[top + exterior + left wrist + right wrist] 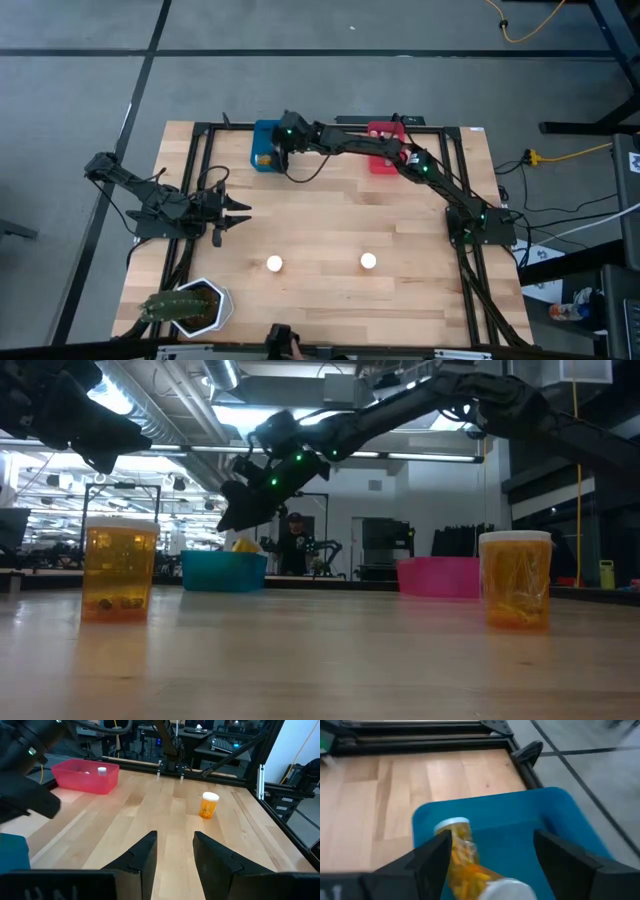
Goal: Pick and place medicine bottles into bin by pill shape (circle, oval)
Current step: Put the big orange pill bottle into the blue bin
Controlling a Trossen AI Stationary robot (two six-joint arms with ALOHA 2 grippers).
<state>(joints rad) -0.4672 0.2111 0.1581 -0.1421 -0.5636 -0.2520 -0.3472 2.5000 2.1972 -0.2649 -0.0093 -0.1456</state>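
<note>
Two amber medicine bottles with white caps stand upright on the table, one near the middle left and one near the middle right. My right gripper is open above the blue bin. In the bin, an amber bottle of yellow pills lies on its side below the fingers, next to another white cap. My left gripper is open and empty over the table's left part, pointing right.
A pink bin at the far edge, right of the blue one, holds a white-capped bottle. A green plant in a white pot stands at the near left corner. A black frame borders the table. A person shows far behind.
</note>
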